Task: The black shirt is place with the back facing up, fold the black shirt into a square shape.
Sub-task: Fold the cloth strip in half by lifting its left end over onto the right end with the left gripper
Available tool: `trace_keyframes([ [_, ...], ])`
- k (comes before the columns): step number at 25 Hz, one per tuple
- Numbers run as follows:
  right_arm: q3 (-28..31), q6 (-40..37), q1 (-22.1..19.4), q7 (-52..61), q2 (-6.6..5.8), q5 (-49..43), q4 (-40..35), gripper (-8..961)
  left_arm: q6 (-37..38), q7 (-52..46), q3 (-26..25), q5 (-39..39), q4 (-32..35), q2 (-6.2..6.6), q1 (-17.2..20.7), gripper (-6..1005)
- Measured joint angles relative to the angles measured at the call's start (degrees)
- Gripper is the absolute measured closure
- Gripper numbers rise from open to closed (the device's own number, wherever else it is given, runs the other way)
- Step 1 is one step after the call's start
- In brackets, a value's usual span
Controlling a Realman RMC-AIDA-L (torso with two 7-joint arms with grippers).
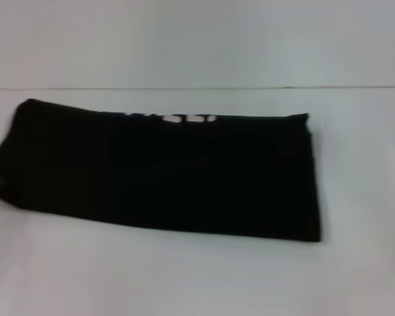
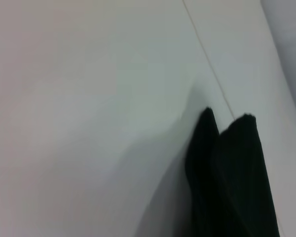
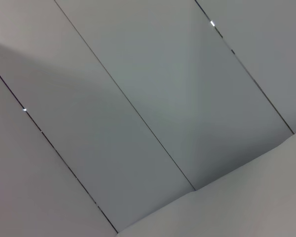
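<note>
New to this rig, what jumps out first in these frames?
The black shirt, folded into a long band, lies across the middle of the white table. A strip of white lettering peeks out along its far edge. In the left wrist view two dark pointed shapes stand over the table; the right gripper doesn't show in the head view, and the right wrist view shows only pale panels.
</note>
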Motion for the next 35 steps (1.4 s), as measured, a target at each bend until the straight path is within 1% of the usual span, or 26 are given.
trace_keyframes([
  [3, 0.00, -0.05, -0.07, 0.02, 0.00, -0.15, 0.02, 165, -0.05, 0.22, -3.16, -0.02, 0.92, -0.08, 1.40, 993],
  [6, 0.00, -0.20, -0.43, 0.03, 0.00, -0.20, 0.03, 165, 0.42, 0.35, -4.55, -0.08, 1.13, -0.21, 1.92, 992],
  [9, 0.01, -0.53, -0.75, 0.04, 0.00, -0.22, 0.05, 165, 2.07, 0.42, -4.30, -0.10, 1.16, -0.45, 1.70, 992],
  [13, -0.07, -0.65, -1.31, 0.06, 0.11, -0.23, 0.06, 164, 4.40, 0.88, -4.00, -0.10, 1.16, -1.14, 0.91, 992],
  [16, -0.27, -0.88, -1.56, 0.07, 0.18, -0.25, 0.07, 164, 6.56, 1.03, -4.01, -0.15, 1.50, -1.21, -0.28, 992],
  [20, -0.21, -1.86, -1.70, 0.07, 0.24, -0.24, 0.07, 164, 11.29, 0.88, -3.31, -0.81, 3.59, -1.12, -3.82, 992],
  [22, -0.28, -2.15, -1.70, 0.07, 0.26, -0.25, 0.06, 164, 14.05, 0.51, -2.19, -0.88, 5.04, -1.11, -6.79, 991],
  [24, -0.30, -2.36, -1.70, 0.07, 0.27, -0.25, 0.07, 164, 15.99, -0.12, -0.14, -0.88, 5.99, -1.13, -9.68, 989],
  [27, -0.34, -2.62, -1.69, 0.07, 0.27, -0.25, 0.06, 164, 18.10, -1.47, 4.88, -0.88, 6.90, -1.47, -13.72, 987],
  [28, -0.34, -2.69, -1.68, 0.07, 0.30, -0.27, 0.06, 165, 18.77, -1.87, 6.62, -0.88, 7.23, -1.80, -15.04, 986],
  [29, -0.30, -2.74, -1.68, 0.07, 0.33, -0.28, 0.06, 165, 19.38, -2.26, 8.47, -0.88, 7.68, -2.47, -16.41, 986],
  [30, -0.22, -2.76, -1.71, 0.07, 0.35, -0.29, 0.06, 165, 19.38, -2.26, 8.47, -0.88, 7.68, -2.47, -16.41, 985],
  [31, -0.19, -2.79, -1.73, 0.07, 0.39, -0.30, 0.06, 165, 20.19, -2.60, 11.60, -0.89, 9.01, -4.66, -18.63, 984],
  [33, -0.13, -2.82, -1.85, 0.07, 0.47, -0.31, 0.06, 165, 20.33, -2.62, 13.65, -0.88, 9.42, -6.18, -19.50, 983],
  [35, -0.10, -2.81, -1.96, 0.07, 0.52, -0.32, 0.06, 166, 18.97, -2.62, 17.87, -0.94, 9.34, -8.40, -20.67, 981],
])
